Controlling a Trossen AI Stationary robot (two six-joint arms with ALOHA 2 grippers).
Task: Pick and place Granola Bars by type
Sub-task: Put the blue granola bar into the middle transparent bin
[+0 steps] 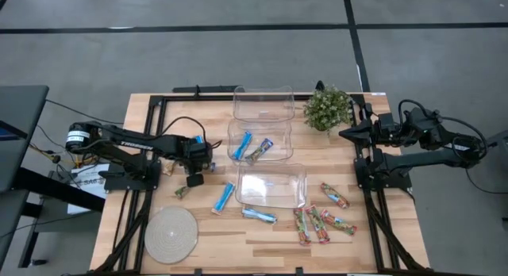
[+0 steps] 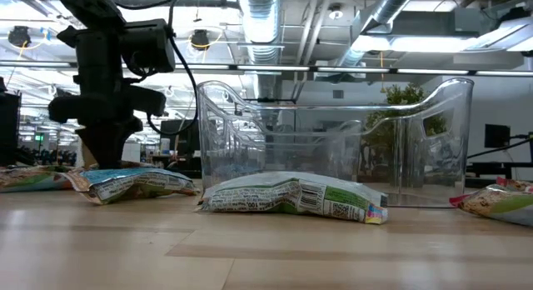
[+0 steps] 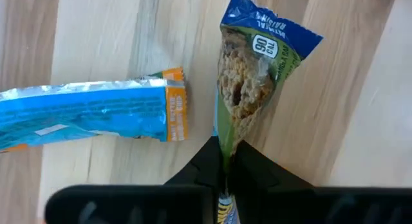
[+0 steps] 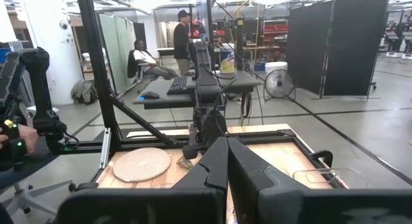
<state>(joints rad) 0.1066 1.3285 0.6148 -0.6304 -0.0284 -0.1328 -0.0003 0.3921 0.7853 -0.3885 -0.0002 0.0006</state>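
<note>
My left gripper (image 1: 194,179) is over the table's left-middle, shut on a tan-brown granola bar with a blue end (image 3: 248,82), also seen as the small bar (image 1: 182,192). A bright blue bar (image 3: 90,114) lies flat on the wood beside it (image 1: 224,197). The middle clear bin (image 1: 259,139) holds a blue bar (image 1: 242,144) and a tan-and-blue bar (image 1: 259,150). Another blue bar (image 1: 259,216) and several red-green-orange bars (image 1: 319,223) lie near the front bin (image 1: 271,186). My right gripper (image 1: 345,133) waits shut at the right edge. My left gripper pinches the tan-brown bar between its two fingers near the middle of the wrapper (image 3: 226,150), coming from above and pointing down. The bar runs on from the fingertips, its blue crimped end (image 3: 270,24) farthest out. Whether that end rests on the table, I cannot tell.
A third clear bin (image 1: 263,101) stands at the far side, a small potted plant (image 1: 327,107) to its right. A round woven coaster (image 1: 171,232) lies at the near left. The low view shows bars (image 2: 291,194) lying before the front bin (image 2: 333,140). People are beyond the table.
</note>
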